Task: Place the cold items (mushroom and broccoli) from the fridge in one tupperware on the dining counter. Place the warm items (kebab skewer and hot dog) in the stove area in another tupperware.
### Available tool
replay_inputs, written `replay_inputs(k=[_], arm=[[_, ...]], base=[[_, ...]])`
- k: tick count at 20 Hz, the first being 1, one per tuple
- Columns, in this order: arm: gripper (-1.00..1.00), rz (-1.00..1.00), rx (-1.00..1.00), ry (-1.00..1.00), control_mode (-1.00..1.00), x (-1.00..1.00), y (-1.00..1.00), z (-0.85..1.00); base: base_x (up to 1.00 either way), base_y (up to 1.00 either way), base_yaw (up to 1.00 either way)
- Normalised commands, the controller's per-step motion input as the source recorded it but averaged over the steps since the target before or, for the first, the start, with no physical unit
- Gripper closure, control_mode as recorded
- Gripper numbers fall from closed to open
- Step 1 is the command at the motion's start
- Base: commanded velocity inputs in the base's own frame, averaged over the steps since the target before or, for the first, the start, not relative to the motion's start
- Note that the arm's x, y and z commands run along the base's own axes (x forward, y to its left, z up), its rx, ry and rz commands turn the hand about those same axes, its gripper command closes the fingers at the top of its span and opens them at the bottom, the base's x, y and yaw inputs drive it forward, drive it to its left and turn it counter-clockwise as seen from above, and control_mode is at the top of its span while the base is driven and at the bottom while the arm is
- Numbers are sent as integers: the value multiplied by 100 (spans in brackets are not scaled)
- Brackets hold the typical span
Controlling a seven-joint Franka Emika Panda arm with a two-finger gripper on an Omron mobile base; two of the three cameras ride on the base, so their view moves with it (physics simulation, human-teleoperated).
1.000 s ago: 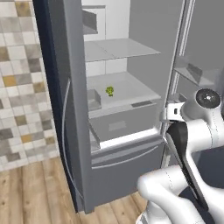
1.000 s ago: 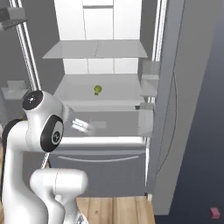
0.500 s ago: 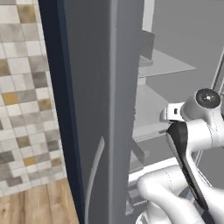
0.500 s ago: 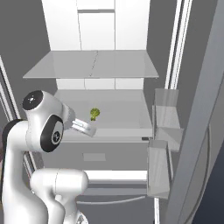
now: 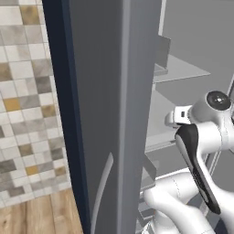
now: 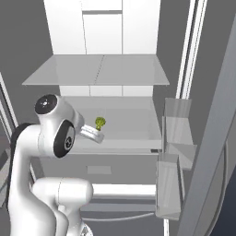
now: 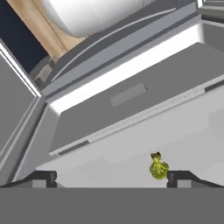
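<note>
We are at the open fridge (image 6: 120,69), reaching in for the broccoli (image 6: 100,122). It sits alone on the middle shelf (image 6: 133,120), a little behind the shelf's front edge and well below the glass shelf above it. In the hand view the broccoli (image 7: 158,169) lies just inside the right one of our two fingers (image 7: 183,177), not in the middle between them. Our fingers are spread as wide as they go and hold nothing. To do this step well, we think we should slide the hand a bit toward the broccoli so it sits right in the middle of the gap, come down slowly, and then squeeze gently. If we close too soon, one finger could bump it and roll it away. The broccoli is small, round and bumpy, green with a short stalk, so it may roll. The shelf looks flat, smooth and pale grey, and the drawer front (image 7: 131,94) below it is smooth too. The big grey fridge door (image 5: 105,114) stands open beside the shelf, next to a wall of little square tiles (image 5: 27,100). We cannot see the mushroom here.
</note>
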Motion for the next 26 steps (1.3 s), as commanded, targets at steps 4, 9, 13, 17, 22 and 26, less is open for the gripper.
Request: replay_inputs(k=[4,9,13,17,22,26], arm=[[-100,1,24,-9,-100,49,0,-5],[-100,10,0,-12,-100,40,35,-5],[-100,27,-18,-17,-100,33,77,-40],[-100,27,-19,-5,-100,61,13,-40],[-100,19,-20,12,-100,98,-4,-11],[-100,5,-19,42,-100,97,-3,0]], base=[[0,0,0],[0,0,0],[0,0,0],[0,0,0],[0,0,0],[0,0,0]])
